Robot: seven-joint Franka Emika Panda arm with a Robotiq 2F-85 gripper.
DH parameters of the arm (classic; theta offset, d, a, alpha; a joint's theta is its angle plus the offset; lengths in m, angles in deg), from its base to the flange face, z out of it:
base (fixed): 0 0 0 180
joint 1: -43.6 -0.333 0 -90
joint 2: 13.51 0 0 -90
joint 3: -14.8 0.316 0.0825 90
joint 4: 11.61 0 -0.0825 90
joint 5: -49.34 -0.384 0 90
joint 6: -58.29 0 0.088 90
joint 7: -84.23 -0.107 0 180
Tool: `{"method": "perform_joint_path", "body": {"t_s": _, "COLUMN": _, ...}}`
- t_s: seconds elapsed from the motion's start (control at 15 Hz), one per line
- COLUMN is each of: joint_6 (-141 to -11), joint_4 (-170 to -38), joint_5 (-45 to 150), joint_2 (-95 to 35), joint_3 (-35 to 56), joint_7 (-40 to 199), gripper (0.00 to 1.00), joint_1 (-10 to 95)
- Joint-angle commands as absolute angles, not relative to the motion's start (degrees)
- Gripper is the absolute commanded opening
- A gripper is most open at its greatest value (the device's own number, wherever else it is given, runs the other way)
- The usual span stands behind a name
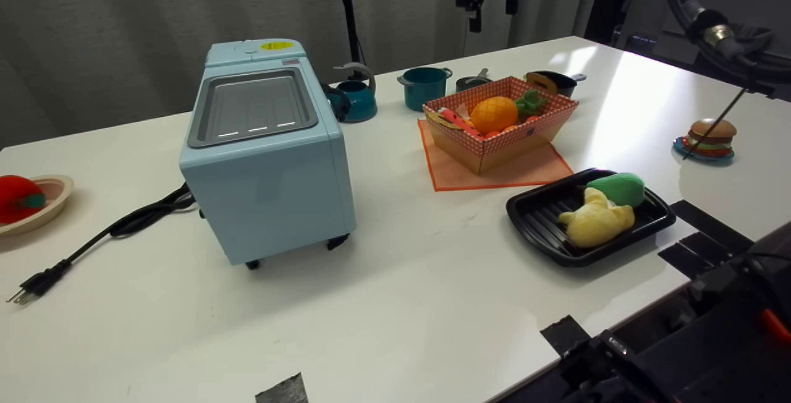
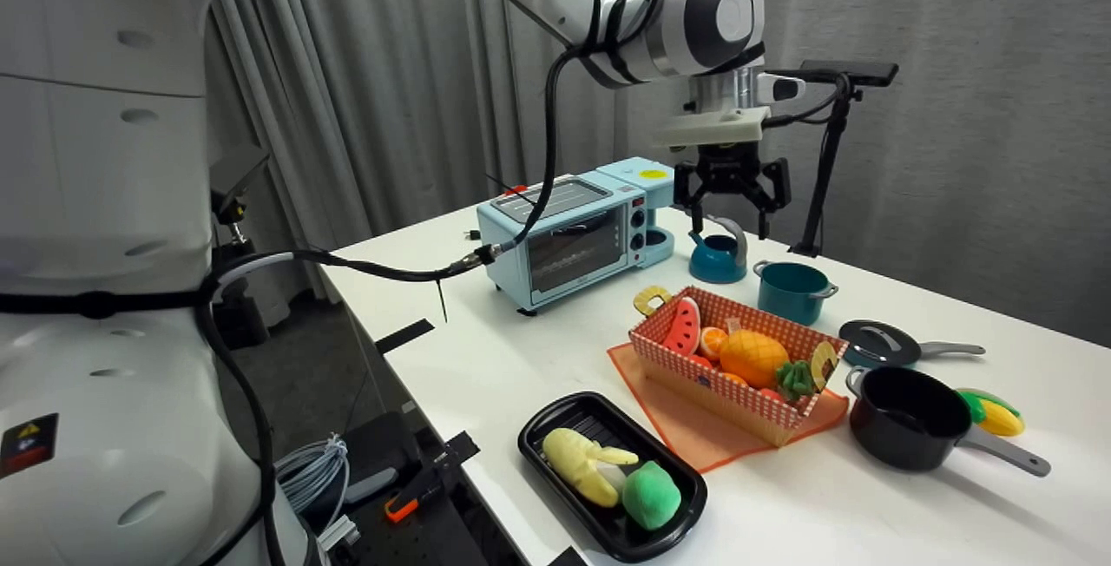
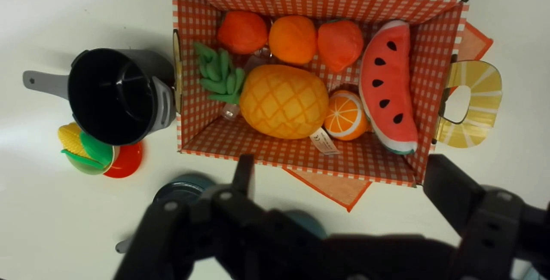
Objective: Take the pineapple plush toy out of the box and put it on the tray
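The pineapple plush toy [image 1: 494,114] lies on its side in the box [image 1: 531,141], its green tuft toward one short end; it also shows in an exterior view [image 2: 753,358] and the wrist view [image 3: 283,101]. The box has red-checked inner walls [image 3: 326,3]. The black tray [image 1: 539,217] stands near the table edge, also in an exterior view [image 2: 599,414], holding a yellow plush fruit [image 1: 593,224] and a green plush item [image 1: 621,188]. My gripper [image 2: 730,226] is open and empty, high above the table beyond the box; its spread fingers show in the wrist view [image 3: 339,164].
The box also holds a watermelon slice [image 3: 389,86], an orange half [image 3: 345,115] and several round fruits. Cookware stands behind it: a black pot [image 2: 911,414], teal pot [image 2: 792,292] and kettle [image 2: 718,258]. A light-blue oven [image 1: 272,193] and toy burger [image 1: 710,137] stand apart.
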State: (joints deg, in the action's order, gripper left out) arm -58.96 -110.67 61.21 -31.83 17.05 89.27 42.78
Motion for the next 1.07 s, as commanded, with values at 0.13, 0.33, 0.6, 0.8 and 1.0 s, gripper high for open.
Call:
{"method": "perform_joint_path", "body": {"t_s": 0.13, "joint_6": -65.6, "joint_4": -111.0, "joint_5": 63.9, "joint_2": -36.3, "joint_3": 14.5, "joint_7": 85.6, "gripper": 1.0, "joint_1": 42.0}}
{"method": "perform_joint_path", "body": {"t_s": 0.33, "joint_6": -68.8, "joint_4": -110.6, "joint_5": 66.0, "joint_2": -39.5, "joint_3": 13.3, "joint_7": 83.2, "gripper": 1.0, "joint_1": 41.7}}
{"method": "perform_joint_path", "body": {"t_s": 0.6, "joint_6": -71.3, "joint_4": -109.5, "joint_5": 66.6, "joint_2": -44.1, "joint_3": 12.3, "joint_7": 81.6, "gripper": 1.0, "joint_1": 41.8}}
{"method": "perform_joint_path", "body": {"t_s": 0.8, "joint_6": -72.3, "joint_4": -108.3, "joint_5": 66.0, "joint_2": -47.3, "joint_3": 11.8, "joint_7": 81.5, "gripper": 1.0, "joint_1": 41.9}}
{"method": "perform_joint_path", "body": {"t_s": 1.0, "joint_6": -72.4, "joint_4": -107.8, "joint_5": 65.7, "joint_2": -49.8, "joint_3": 11.4, "joint_7": 81.3, "gripper": 1.0, "joint_1": 41.9}}
